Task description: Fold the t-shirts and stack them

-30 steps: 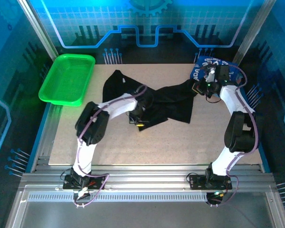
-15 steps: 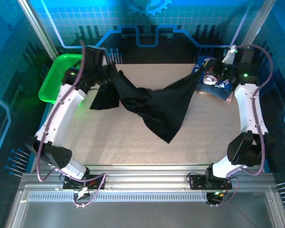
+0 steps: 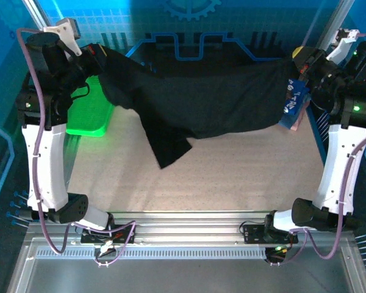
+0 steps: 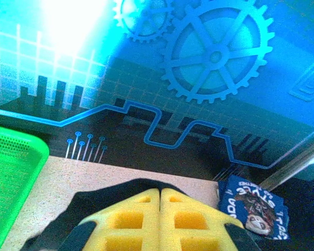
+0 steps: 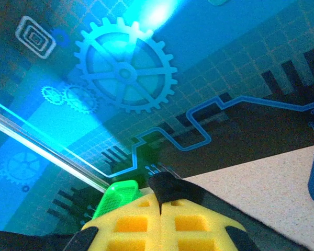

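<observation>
Cyan-blue light washes all 3 views, with blown-out glare at the top of both wrist views. The yellow fingers [image 4: 161,219] close to the lens look soft.

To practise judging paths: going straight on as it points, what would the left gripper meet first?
Probably the blue back wall, though depth is unclear; the left gripper is shut on the black shirt.

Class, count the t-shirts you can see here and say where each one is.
2. The black t-shirt hangs stretched between the left gripper and right gripper above the table. The blue t-shirt lies folded at the table's far right; more may lie hidden beneath it.
</observation>
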`<action>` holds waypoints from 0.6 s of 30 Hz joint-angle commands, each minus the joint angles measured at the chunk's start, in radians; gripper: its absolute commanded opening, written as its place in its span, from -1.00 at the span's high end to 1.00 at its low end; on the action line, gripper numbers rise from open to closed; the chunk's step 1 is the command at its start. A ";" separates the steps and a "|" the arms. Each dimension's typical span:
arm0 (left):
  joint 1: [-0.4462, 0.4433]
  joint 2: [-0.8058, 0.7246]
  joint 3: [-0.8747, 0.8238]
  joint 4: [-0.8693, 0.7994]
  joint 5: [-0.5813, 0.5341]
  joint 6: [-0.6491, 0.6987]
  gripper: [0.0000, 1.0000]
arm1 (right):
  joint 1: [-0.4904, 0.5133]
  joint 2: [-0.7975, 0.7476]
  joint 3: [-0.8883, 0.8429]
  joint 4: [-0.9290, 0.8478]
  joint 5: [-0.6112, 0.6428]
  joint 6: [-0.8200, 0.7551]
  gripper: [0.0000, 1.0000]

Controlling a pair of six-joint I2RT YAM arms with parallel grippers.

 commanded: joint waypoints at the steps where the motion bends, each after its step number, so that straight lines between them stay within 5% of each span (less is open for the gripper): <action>1: 0.011 -0.058 -0.013 0.087 0.049 0.052 1.00 | -0.021 -0.039 0.064 -0.087 -0.036 -0.001 1.00; 18: 0.011 -0.043 0.278 0.196 0.138 0.040 1.00 | -0.109 -0.081 0.288 -0.119 -0.220 0.133 1.00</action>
